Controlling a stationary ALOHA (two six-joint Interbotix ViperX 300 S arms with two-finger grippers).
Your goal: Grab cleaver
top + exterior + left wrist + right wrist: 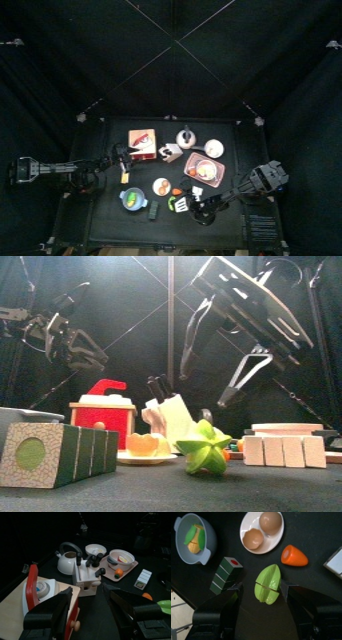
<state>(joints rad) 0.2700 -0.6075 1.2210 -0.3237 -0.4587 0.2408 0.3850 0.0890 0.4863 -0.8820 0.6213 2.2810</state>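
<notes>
Looking from the left of the table, the left gripper (93,614) hangs wide open and empty, facing a white knife block (88,577) with several black handles (99,560) sticking out of its top. Which of these belongs to the cleaver cannot be told; the blades are hidden in the slots. The block stands near the middle of the table, between a red toaster (33,587) and a kettle (67,562), with a tray (131,563) beyond.

Over to the right, the right gripper (260,612) also stands wide open with nothing held, hovering above a green star-shaped fruit (268,583) near the front edge.

The cleaver is probably a light, stiff toy. Its rounded handle may be slick, so gripping it across its sides and pulling straight up along the slot should keep the light block from tipping.
</notes>
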